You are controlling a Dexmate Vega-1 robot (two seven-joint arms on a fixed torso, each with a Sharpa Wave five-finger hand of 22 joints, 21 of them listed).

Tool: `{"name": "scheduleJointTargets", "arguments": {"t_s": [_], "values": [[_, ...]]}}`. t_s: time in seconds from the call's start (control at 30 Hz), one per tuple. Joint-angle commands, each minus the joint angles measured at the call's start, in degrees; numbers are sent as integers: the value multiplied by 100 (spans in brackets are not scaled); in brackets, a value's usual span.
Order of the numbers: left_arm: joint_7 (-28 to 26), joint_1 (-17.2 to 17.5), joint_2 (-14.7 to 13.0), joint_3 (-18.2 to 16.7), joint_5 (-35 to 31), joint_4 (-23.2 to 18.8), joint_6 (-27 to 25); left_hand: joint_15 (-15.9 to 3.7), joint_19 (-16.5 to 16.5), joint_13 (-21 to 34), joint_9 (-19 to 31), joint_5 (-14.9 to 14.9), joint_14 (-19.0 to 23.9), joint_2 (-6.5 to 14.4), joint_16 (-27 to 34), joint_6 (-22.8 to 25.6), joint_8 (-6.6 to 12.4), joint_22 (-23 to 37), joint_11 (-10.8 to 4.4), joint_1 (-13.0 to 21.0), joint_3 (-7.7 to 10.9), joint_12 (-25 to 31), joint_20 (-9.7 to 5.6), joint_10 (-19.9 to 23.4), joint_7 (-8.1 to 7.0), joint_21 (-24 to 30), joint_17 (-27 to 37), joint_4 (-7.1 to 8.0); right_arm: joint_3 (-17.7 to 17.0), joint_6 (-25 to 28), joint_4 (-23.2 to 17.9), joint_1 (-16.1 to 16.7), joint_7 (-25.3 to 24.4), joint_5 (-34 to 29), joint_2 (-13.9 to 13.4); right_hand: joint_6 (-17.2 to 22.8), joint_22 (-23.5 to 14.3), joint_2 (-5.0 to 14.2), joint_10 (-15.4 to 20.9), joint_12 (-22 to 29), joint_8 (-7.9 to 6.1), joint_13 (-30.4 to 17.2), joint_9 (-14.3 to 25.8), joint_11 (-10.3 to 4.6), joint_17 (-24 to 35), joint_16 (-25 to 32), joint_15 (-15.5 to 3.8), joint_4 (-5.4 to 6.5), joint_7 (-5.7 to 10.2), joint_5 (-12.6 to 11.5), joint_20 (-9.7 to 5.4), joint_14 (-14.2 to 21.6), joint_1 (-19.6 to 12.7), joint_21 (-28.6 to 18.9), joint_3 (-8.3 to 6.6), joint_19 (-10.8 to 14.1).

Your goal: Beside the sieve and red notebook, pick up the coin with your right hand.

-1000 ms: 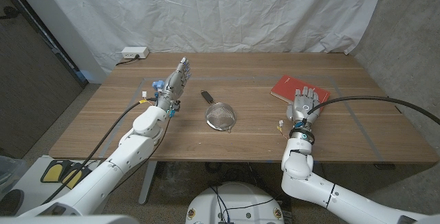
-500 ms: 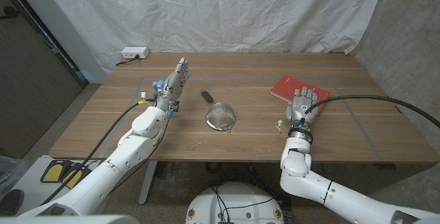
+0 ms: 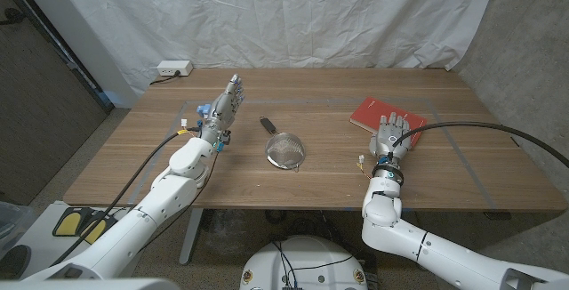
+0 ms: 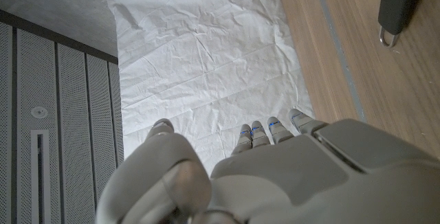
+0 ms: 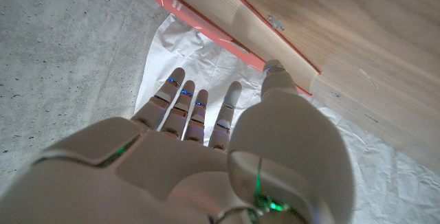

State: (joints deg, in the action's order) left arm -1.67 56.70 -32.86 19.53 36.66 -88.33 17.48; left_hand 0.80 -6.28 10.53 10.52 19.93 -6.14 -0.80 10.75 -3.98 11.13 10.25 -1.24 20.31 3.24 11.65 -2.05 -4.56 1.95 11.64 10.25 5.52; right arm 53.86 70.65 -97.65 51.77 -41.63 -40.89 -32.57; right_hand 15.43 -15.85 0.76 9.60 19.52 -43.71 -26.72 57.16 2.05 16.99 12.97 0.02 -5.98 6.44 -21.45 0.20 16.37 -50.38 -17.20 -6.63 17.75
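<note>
A red notebook (image 3: 374,113) lies at the table's right; its edge (image 5: 221,33) also shows in the right wrist view. A round metal sieve (image 3: 285,152) sits mid-table, its dark handle (image 3: 268,124) pointing away from me; the handle's end (image 4: 397,4) shows in the left wrist view. My right hand (image 3: 390,134) (image 5: 199,162) hovers at the notebook's near corner, fingers stretched out and apart, holding nothing. My left hand (image 3: 223,110) (image 4: 268,176) stands left of the sieve, fingers straight and empty. The coin is too small to tell on the wood.
A white power strip (image 3: 173,68) lies at the table's far left corner. A white cloth hangs behind the table. Faint tape lines mark the wood (image 3: 462,152). Bare wood lies between the sieve and my right hand.
My right forearm and hand have shifted slightly to the left. The left arm has too; the sieve and notebook have not moved.
</note>
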Motion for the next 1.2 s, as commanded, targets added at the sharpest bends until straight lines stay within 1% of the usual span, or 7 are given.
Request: {"name": "scheduleJointTargets", "arguments": {"t_s": [0.03, 0.23, 0.33, 0.63, 0.9, 1.1, 1.2], "values": [[-29, 18, 15, -16, -21, -41, 45, -4, -49, 21, 13, -9, -40, 38, -11, 0, 5, 16, -8, 13, -47, -17, -60, -17, -30, -18, 26, 8, -84, -38, 68, 22, -139, 110, 2, -27, -40, 35, 13, 44, -86, -46, 88, -48, 35, 35, -25, -4, 14, -40, -16, 70, 21, -67, 35, 49], [-31, 18, 28, -7, -33, -30, 61, 4, -51, 21, 13, -10, -56, 41, -15, -8, 2, 16, -7, 14, -55, -17, -62, -17, -35, -17, 26, 9, -48, -27, 125, -29, -117, 138, -14, -31, -54, 50, 21, 65, -162, -81, 177, -56, 52, 37, -31, -3, 1, -50, -25, 83, 16, -98, 49, 69], [-18, 5, 40, 5, -29, 1, 58, 7, -54, 21, 14, -10, -59, 42, -16, -10, 2, 16, -8, 14, -58, -16, -59, -15, -33, -18, 26, 9, -47, -26, 169, -56, -110, 170, 5, -15, -61, 60, 26, 75, -201, -97, 212, -43, 61, 41, -20, -4, -32, -56, -19, 98, 9, -114, 52, 81], [-15, -30, 62, 22, -40, 40, 56, 8, -65, 21, 14, -11, -64, 46, -15, -15, 1, 17, -7, 16, -68, -16, -53, -17, -36, -21, 26, 9, -48, -94, 331, -119, -150, 258, 38, -36, -76, 81, 26, 93, -263, -132, 289, -29, 80, 39, -16, -5, -26, -68, -14, 105, -4, -143, 61, 87], [1, -49, 113, 24, -13, 99, 100, 7, -63, 21, 14, -12, -59, 49, -11, -14, 2, 17, -7, 18, -78, -16, -50, -19, -40, -19, 26, 9, -102, -165, 391, -122, -187, 362, 45, -41, -91, 98, 26, 109, -325, -165, 357, -39, 97, 43, -16, -9, -18, -78, -17, 128, -20, -172, 70, 93], [3, -72, 120, 38, -22, 122, 86, 16, -64, 21, 14, -12, -60, 52, -10, -20, 0, 17, -9, 19, -86, -10, -42, -4, -37, -18, 26, 10, -122, -205, 415, -120, -206, 416, 35, -12, -102, 111, 56, 133, -382, -190, 406, -52, 109, 41, -14, -22, 38, -86, -22, 135, -48, -189, 71, 86], [9, -84, 110, 50, -38, 119, 73, 12, -61, 22, 14, -12, -58, 54, -8, -18, 2, 17, -19, 19, -89, -9, -40, -2, -36, -17, 26, 10, -111, -206, 415, -129, -199, 426, 22, -3, -108, 115, 70, 146, -414, -205, 436, -54, 116, 45, -18, -31, 28, -90, -21, 153, -66, -203, 72, 91]]}}
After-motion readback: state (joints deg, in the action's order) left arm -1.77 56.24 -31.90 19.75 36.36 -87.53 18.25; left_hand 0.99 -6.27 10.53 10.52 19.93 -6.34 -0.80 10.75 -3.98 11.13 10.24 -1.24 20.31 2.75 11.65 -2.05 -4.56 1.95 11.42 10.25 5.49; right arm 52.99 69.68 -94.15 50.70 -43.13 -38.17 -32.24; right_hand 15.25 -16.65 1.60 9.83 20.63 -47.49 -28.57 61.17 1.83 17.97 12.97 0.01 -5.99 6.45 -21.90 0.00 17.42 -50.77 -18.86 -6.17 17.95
